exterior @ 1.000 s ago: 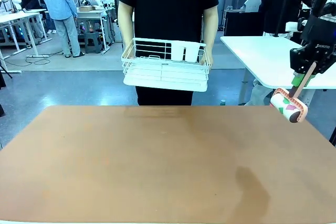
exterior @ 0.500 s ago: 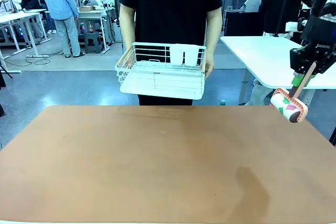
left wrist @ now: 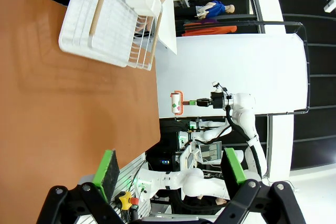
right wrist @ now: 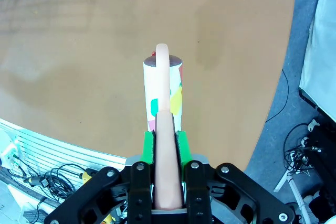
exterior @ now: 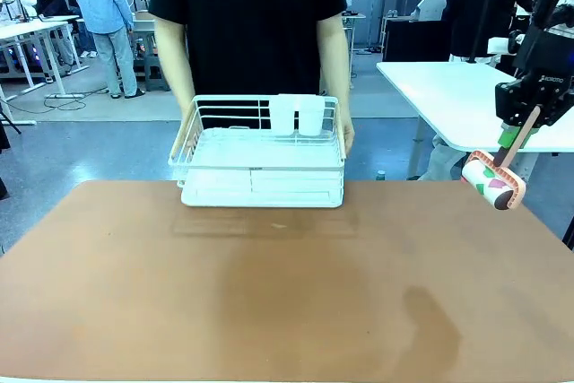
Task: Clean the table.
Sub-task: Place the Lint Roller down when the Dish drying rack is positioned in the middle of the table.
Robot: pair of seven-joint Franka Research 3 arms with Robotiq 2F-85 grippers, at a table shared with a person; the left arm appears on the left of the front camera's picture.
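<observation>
The table has a bare reddish-brown top, also seen in the left wrist view. My right gripper hangs above the table's far right corner, shut on the peach handle of a lint roller. The right wrist view shows the roller sticking out from the gripper over the tabletop. My left gripper is open with nothing between its green pads, off the table's edge.
A person at the far side holds a white wire rack with both hands at the table's far edge; whether it touches the top I cannot tell. It carries white cup holders. A white table stands at the back right.
The person has stepped closer and lowered the rack from waist height down to the table's far edge. My right gripper and the roller have not moved.
</observation>
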